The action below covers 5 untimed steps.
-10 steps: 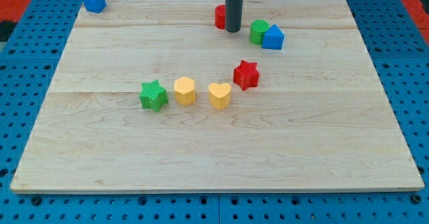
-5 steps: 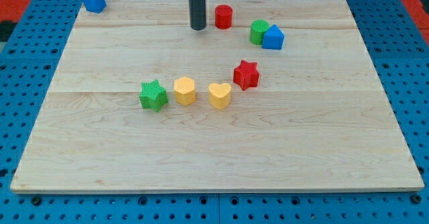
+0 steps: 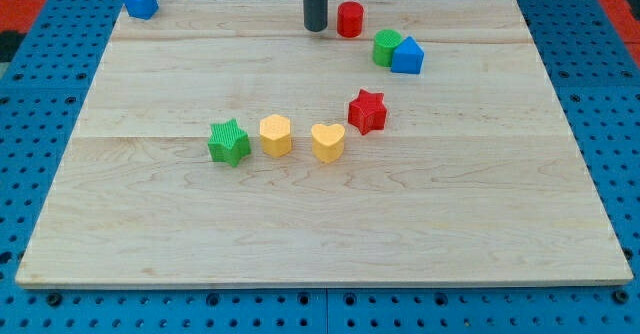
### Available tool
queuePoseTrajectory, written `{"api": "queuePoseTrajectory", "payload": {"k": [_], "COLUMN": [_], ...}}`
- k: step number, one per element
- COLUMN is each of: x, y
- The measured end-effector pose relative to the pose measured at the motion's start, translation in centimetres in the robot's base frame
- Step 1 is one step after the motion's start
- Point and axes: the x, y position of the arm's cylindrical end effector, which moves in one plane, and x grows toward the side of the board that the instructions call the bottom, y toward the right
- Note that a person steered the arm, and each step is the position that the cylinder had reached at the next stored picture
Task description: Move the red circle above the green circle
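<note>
So my tip (image 3: 315,28) is in motion up near the far edge of the tabletop (image 3: 300,214), just to the view's left of the red circle (image 3: 349,20), close but I can't tell if it's touching. No hand on this rig, just the rod, so nothing to open or shut. The green circle (image 3: 385,47) sits toward the view's right and a bit nearer the bottom, pressed against a blue block (image 3: 407,56). Mid-tabletop there's a row: green star (image 3: 229,141), yellow hexagon (image 3: 275,135), yellow heart (image 3: 327,142), red star (image 3: 367,111). A blue cube (image 3: 140,0) sits at the far left corner.
</note>
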Motion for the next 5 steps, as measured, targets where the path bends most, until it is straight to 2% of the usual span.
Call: {"api": "queuePoseTrajectory", "payload": {"k": [2,5], "x": [-0.1,-0.7], "y": [4.9,6.0]}}
